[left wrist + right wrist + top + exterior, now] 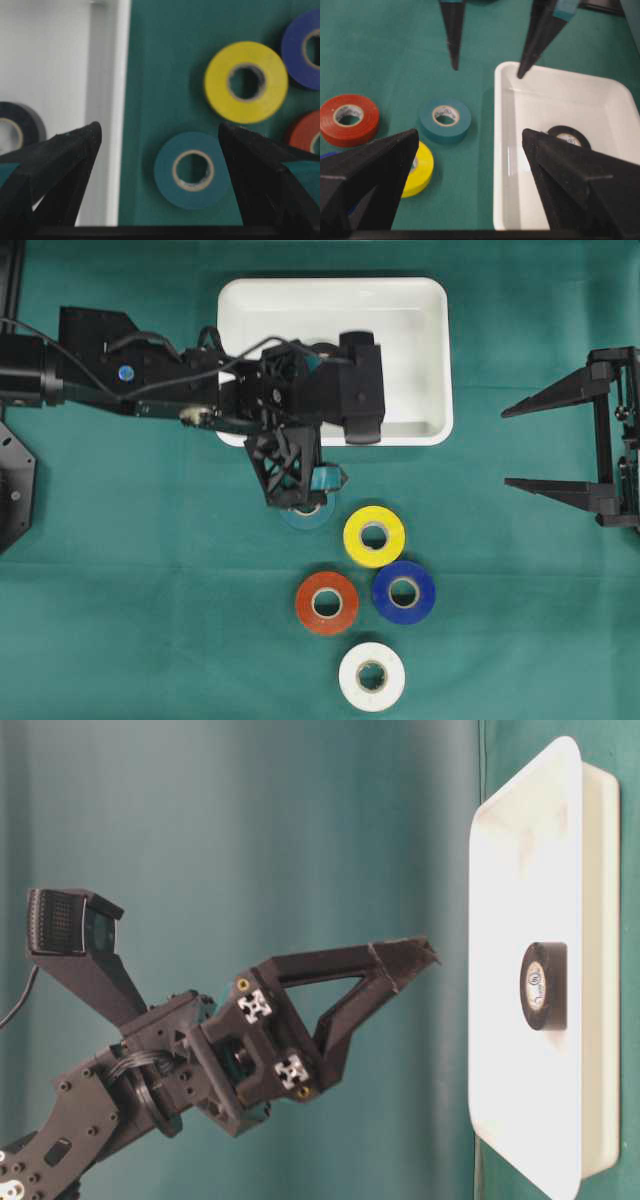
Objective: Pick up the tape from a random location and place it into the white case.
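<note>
White case [430, 360] on green cloth [120, 620]: holds one black tape roll [568, 136]. Teal tape roll [191, 170] just outside case's near rim; yellow [374, 536], blue [403, 592], red [327, 602], white [371, 676] rolls farther out. Left gripper [159, 145] above teal roll, jaws spread, empty. Right gripper [540, 445] well beside case, spread, empty.

1. The left gripper [330, 452] is carried well out from the left, with its jaws spread wide and nothing held between them.
2. The right gripper [520, 446] is kept at the right edge, its jaws parted wide and empty.
</note>
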You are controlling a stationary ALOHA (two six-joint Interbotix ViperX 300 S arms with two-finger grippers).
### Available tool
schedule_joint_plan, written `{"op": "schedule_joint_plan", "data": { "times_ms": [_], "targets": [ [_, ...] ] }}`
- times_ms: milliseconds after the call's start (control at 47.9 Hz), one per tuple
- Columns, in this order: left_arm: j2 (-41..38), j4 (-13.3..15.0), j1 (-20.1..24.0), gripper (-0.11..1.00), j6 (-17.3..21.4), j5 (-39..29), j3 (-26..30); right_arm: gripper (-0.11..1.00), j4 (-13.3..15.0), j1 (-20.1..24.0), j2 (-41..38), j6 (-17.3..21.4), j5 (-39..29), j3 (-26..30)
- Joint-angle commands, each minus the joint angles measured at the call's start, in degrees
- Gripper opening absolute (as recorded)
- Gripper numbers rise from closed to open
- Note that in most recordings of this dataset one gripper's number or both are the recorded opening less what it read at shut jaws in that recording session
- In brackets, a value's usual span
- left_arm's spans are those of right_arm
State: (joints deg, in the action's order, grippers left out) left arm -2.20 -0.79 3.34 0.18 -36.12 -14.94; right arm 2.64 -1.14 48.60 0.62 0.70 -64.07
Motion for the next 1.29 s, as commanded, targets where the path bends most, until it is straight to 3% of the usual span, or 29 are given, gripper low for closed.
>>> {"op": "schedule_joint_plan", "data": {
  "times_ms": [0,397,814,1273],
  "targets": [
    [2.64,0.0,-0.09,0.95,-0.09,0.35,0.26,0.92,-0.09,-0.09,-0.18,0.18,0.53,1.67],
    [10.9,0.0,-0.7,0.95,-0.09,2.64,-4.48,0.92,-0.35,-0.09,0.0,0.26,0.26,1.76],
    [28.13,0.0,-0.7,0.95,0.7,14.77,-20.13,0.92,-0.44,-0.09,0.09,0.26,0.44,1.93],
    [49.13,0.09,-0.79,0.95,0.62,17.49,-35.07,0.92,-0.35,-0.09,0.09,0.26,0.53,2.11]
  ]
}}
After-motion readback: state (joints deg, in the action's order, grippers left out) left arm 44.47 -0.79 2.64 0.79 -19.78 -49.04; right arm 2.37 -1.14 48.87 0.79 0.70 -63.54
